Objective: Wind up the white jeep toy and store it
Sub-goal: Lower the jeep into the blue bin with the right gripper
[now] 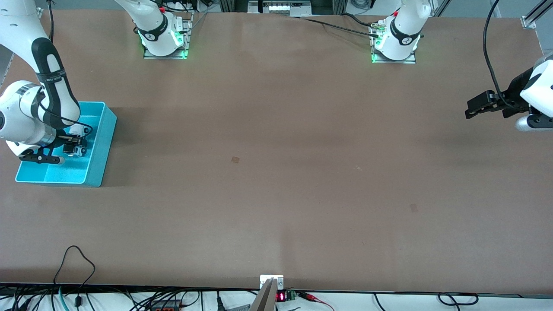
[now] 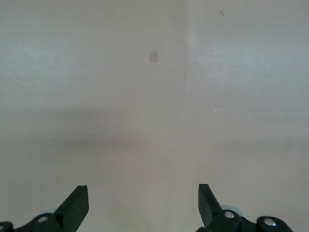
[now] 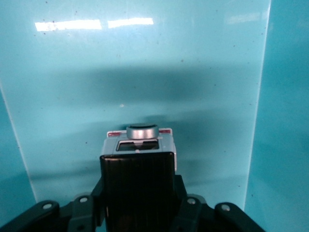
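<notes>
A: Where's the white jeep toy (image 3: 138, 159)?

B: In the right gripper (image 1: 74, 144), jaws clamped on its sides, inside the cyan bin (image 1: 100, 151). Bin sits at abt 9 o'clock on the table (image 1: 276, 172), toward the right arm's end.

A: Touching the bin floor?

B: Can't tell. Right wrist view: black roof up, spare wheel on its rear, cyan floor all round it.

A: Left gripper (image 1: 474, 109)?

B: Waiting, jaws spread wide, nothing betw. them, over the table edge at abt 3 o'clock, left arm's end. Left wrist view: both fingertips (image 2: 77, 205), bare table under them.
</notes>
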Available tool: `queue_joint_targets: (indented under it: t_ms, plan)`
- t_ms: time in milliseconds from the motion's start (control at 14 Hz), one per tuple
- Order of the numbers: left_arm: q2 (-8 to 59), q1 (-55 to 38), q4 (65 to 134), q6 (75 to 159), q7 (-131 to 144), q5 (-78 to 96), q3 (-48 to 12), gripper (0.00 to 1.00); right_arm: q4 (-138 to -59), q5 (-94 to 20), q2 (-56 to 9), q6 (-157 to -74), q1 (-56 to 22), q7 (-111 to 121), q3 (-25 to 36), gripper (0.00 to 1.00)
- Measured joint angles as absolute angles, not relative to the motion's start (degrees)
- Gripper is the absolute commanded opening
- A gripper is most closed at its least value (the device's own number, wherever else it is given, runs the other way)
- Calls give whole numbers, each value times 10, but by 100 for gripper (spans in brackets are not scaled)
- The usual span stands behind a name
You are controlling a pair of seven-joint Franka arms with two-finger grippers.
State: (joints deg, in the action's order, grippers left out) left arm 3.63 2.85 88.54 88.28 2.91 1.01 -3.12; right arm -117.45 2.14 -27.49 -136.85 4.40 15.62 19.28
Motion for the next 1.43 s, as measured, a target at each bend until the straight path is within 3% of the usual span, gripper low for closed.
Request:
queue_joint_targets:
  t_ms: [286,571,643,714,786,1429]
  plan:
    - [36,29,885,883,29,10,-31,100,-1175,21,-275,-1369,44,156,193,52]
    - [36,29,885,883,29,10,-31,100,-1175,21,-275,-1369,44,156,193,66]
    - [36,29,885,883,29,10,-31,100,-1175,21,-275,-1369,44,156,192,78]
    - [36,29,885,883,29,10,-31,100,-1174,21,-275,-1369,44,156,192,84]
    - [36,29,885,883,29,10,-31,100,-1174,21,-275,-1369,44,156,191,100]
    - [36,29,885,886,29,10,-31,100,-1169,21,-271,-1370,44,156,187,100]
